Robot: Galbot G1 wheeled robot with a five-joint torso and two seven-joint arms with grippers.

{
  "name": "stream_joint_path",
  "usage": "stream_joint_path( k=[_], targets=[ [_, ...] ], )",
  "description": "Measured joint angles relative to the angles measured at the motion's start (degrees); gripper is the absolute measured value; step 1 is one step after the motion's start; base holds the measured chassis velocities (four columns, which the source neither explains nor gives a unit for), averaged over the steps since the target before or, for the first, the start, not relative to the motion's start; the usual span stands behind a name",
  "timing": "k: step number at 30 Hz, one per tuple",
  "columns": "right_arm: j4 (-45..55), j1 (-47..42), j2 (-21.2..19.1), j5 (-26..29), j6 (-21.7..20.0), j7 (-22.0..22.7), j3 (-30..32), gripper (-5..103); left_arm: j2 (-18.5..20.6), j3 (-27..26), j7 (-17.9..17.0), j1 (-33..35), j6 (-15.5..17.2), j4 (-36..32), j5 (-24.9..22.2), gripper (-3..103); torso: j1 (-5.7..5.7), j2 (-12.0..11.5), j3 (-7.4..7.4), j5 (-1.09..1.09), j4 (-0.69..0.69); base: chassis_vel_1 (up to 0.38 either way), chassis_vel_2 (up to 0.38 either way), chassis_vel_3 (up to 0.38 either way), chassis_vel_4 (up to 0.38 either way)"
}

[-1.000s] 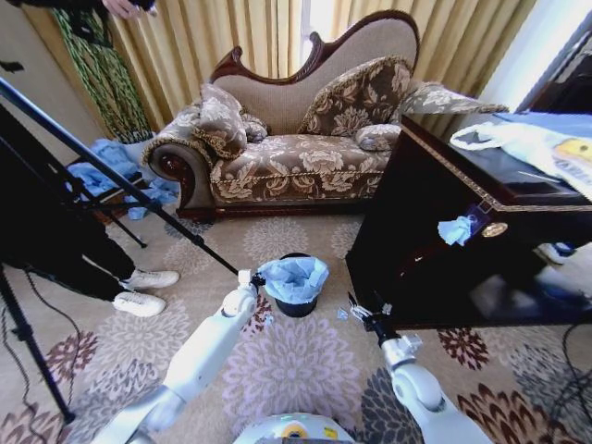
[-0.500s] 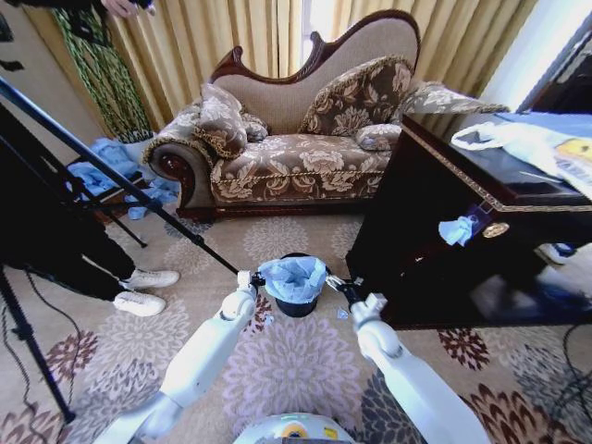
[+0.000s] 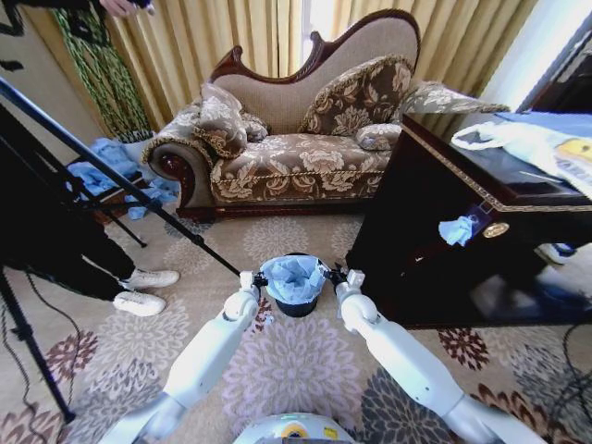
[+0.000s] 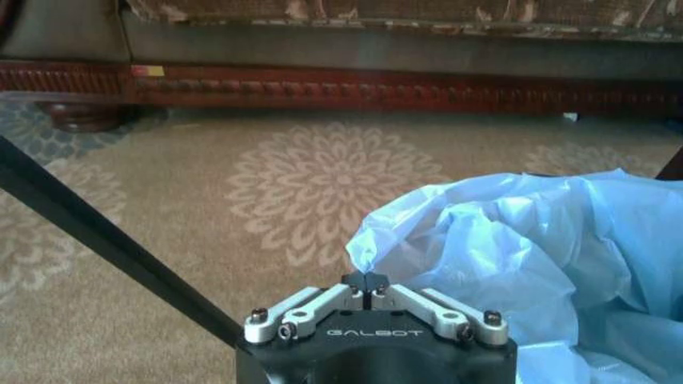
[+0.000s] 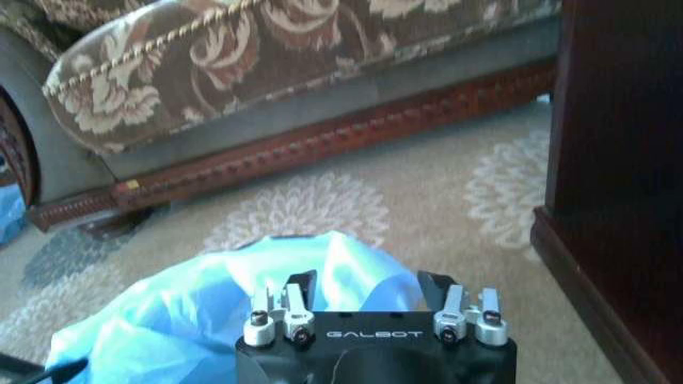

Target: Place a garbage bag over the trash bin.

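Left pincer (image 4: 366, 282): tips together, pinching the garbage bag (image 3: 292, 277) edge at the bin's left side.
Right pincer (image 5: 363, 290): fingers apart, straddling the bag's right edge.
Bag: bunched over the trash bin (image 3: 297, 306) on the carpet (image 3: 277, 356).
Beyond: sofa (image 3: 296, 157).

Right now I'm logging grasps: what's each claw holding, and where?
Left claw pinches the bag's edge on its side. Right claw is open at the opposite edge, holding nothing.

White rounded arms, black left pincer (image 4: 366, 280) with silver links, screws, GALBOT lettering
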Motion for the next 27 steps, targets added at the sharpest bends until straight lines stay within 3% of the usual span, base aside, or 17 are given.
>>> stream_joint_path(
  k=[4, 10, 13, 16, 18, 23, 27],
  targets=[
    [-2.09, 1.61, 1.07, 0.39, -0.2, 0.29, -1.36, 60, -0.02, -0.09, 0.16, 0.0, 0.0, 0.0, 0.0, 0, 0.0, 0.0, 0.0, 0.0, 0.0, 0.0, 0.0, 0.0, 0.0],
    [-4.47, 3.75, 1.89, 0.12, -0.1, 0.22, -2.15, 40, 0.19, -0.23, 0.73, 0.43, 0.06, -0.08, 0.0, 0, 0.0, 0.0, -0.01, 0.0, 0.01, 0.0, 0.0, 0.0, 0.0],
    [-5.15, 4.17, 1.89, -0.07, -0.03, -0.04, -2.34, 37, 0.16, -0.24, 0.83, 0.42, 0.04, -0.03, 0.01, 0, 0.0, 0.0, -0.01, 0.0, 0.01, 0.0, 0.0, 0.0, 0.0],
    [-6.01, 4.61, 1.89, -0.47, 0.05, -0.41, -2.63, 25, 0.07, -0.19, 1.23, 0.38, -0.01, 0.12, 0.06, 0, 0.0, 0.0, -0.01, 0.0, 0.01, 0.0, 0.0, 0.0, 0.0],
    [-6.2, 4.68, 1.87, -0.69, 0.09, -0.48, -2.72, 25, 0.05, -0.14, 1.33, 0.35, -0.01, 0.17, 0.08, 0, 0.0, 0.0, -0.01, 0.0, 0.01, 0.0, 0.0, 0.0, 0.0],
    [-6.63, 5.2, 1.44, -1.17, 0.25, -0.69, -3.39, 5, -0.19, -0.03, 1.68, 0.21, -0.14, 0.48, 0.32, 0, 0.0, 0.0, 0.0, 0.0, 0.0, 0.0, 0.0, 0.0, 0.0],
    [-6.9, 5.72, 1.51, -1.18, 0.28, -0.67, -3.55, 1, -0.16, -0.01, 1.93, 0.27, -0.25, 0.48, 0.42, 0, 0.0, 0.0, -0.01, 0.0, 0.0, 0.0, 0.0, 0.0, 0.0]
  ],
)
